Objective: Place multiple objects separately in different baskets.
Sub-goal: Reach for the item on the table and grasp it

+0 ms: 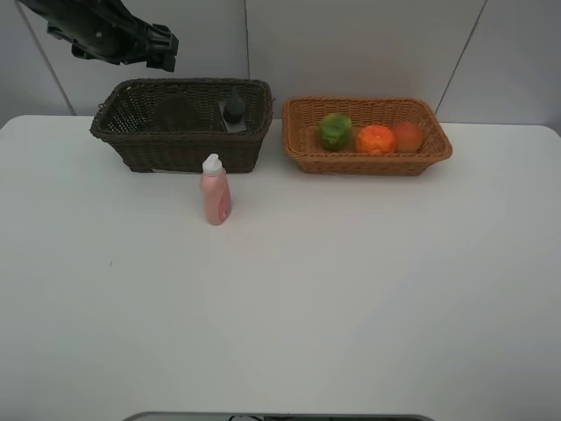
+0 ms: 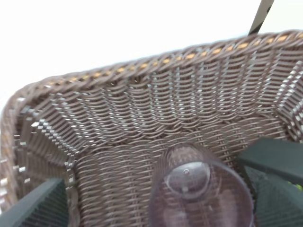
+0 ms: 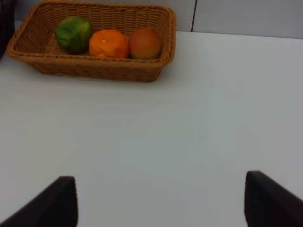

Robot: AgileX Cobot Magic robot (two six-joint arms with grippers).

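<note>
A white worktop stands before a pale panelled wall. Along its far edge sit a dark brown woven basket, holding a translucent mauve cup and a dark square bottle, and an orange-tan basket with three fruits. The left end effector gapes open over the cup, seemingly just released. Right end effector: open, empty. Next, probably, the pink white-capped bottle standing just before the dark basket.

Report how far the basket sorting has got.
Done: green fruit, orange and peach sit in the tan basket; dark bottle and mauve cup in the brown basket. In hand: nothing. Left: pink bottle on the table.
</note>
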